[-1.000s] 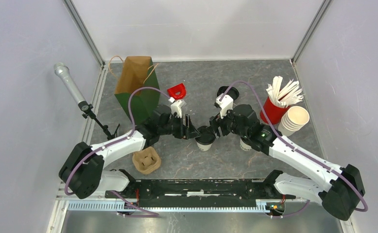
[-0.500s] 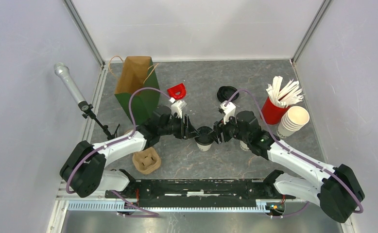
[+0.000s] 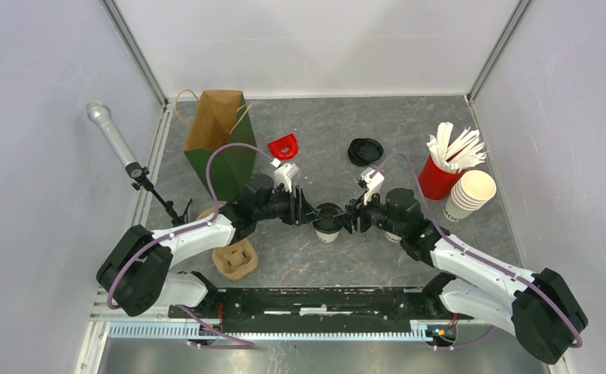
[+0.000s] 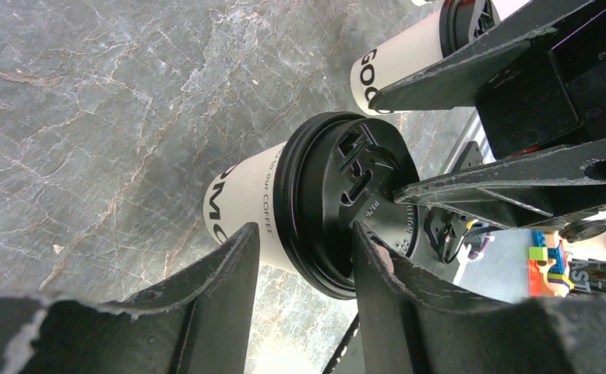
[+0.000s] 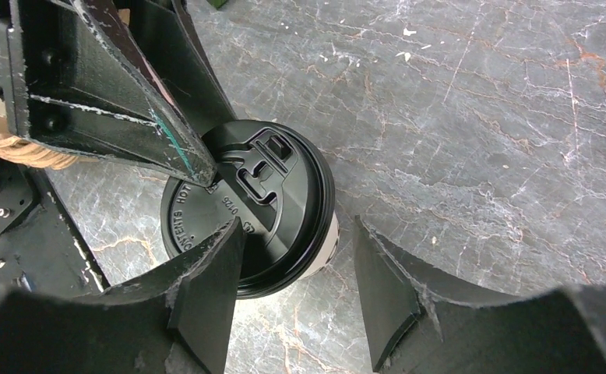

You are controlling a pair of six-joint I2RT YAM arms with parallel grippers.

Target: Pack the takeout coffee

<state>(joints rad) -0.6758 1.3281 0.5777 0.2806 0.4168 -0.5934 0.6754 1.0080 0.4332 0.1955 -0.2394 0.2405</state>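
Bag [image 3: 218,136], carrier [image 3: 234,259] and red cup [image 3: 437,181] stand apart.

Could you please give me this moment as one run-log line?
left hand: open, at lidded cup | right hand: open, same cup | spare lid: loose behind | bag: upright

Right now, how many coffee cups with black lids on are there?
2. One lidded cup stands between the left gripper and right gripper; the other lidded cup sits just right of it, partly under the right arm. Others may be hidden.
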